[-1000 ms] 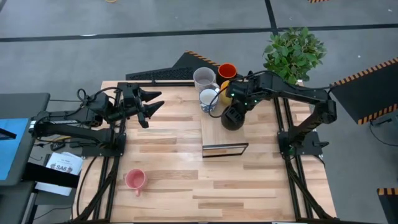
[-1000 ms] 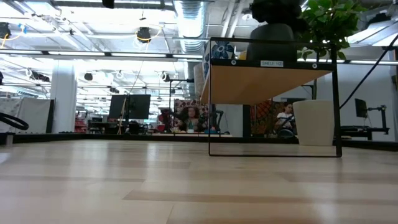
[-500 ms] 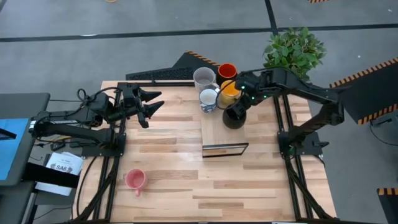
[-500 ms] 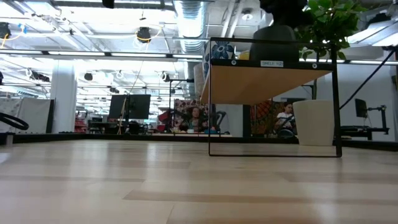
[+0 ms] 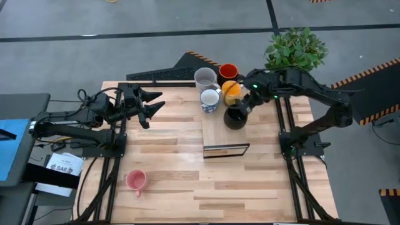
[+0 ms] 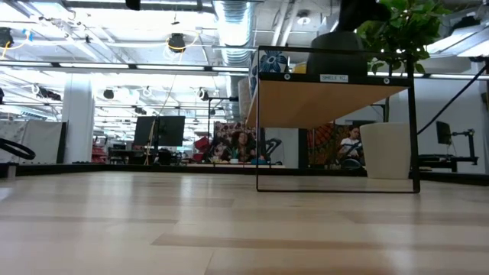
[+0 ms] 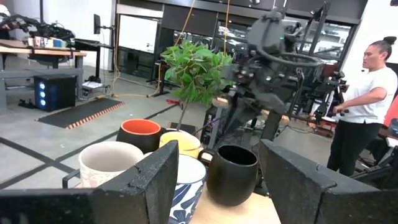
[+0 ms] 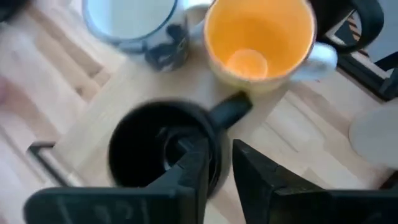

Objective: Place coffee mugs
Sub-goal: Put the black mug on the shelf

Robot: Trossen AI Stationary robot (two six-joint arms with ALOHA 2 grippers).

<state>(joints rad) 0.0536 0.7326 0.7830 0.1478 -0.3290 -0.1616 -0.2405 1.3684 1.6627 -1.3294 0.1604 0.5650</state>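
right gripper: released, hovering just above black mug | yellow-orange mug sitting just beyond | left gripper: released, waiting well apart

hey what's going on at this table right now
The right gripper hangs just above the black mug, its fingers apart and holding nothing. The mug stands on a raised wooden shelf beside the yellow-orange mug, white and blue mug, grey mug and red-orange mug. The pink mug waits on the table. The left gripper idles open.
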